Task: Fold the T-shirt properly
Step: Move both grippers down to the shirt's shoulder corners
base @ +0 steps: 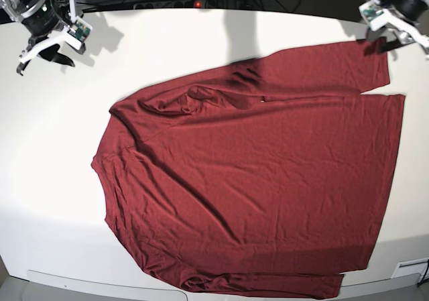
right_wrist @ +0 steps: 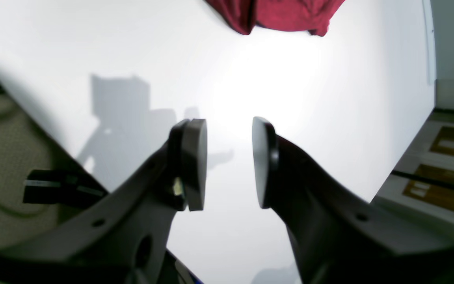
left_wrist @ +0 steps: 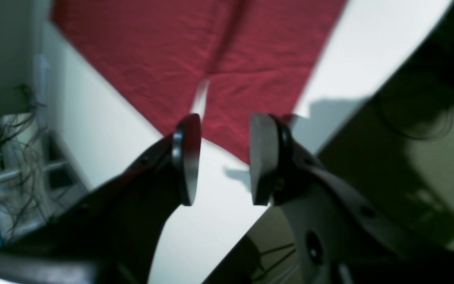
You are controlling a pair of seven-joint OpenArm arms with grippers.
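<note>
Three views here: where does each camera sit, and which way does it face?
Left wrist: on the left arm, looking past the open left gripper at the T-shirt and table edge.
Right wrist: behind the open right gripper, facing bare table, shirt at top.
Base: overhead, looking down; both grippers at far corners.
Shared: the T-shirt.

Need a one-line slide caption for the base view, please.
Maroon T-shirt spread flat on the white table, both pincers open and empty at the far corners.

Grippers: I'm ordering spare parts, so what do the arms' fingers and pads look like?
Left gripper and right gripper each have two curved, dark fingers ending in narrow, straight, roughly rectangular pads. Overhead, the wrists look black with white housings.
</note>
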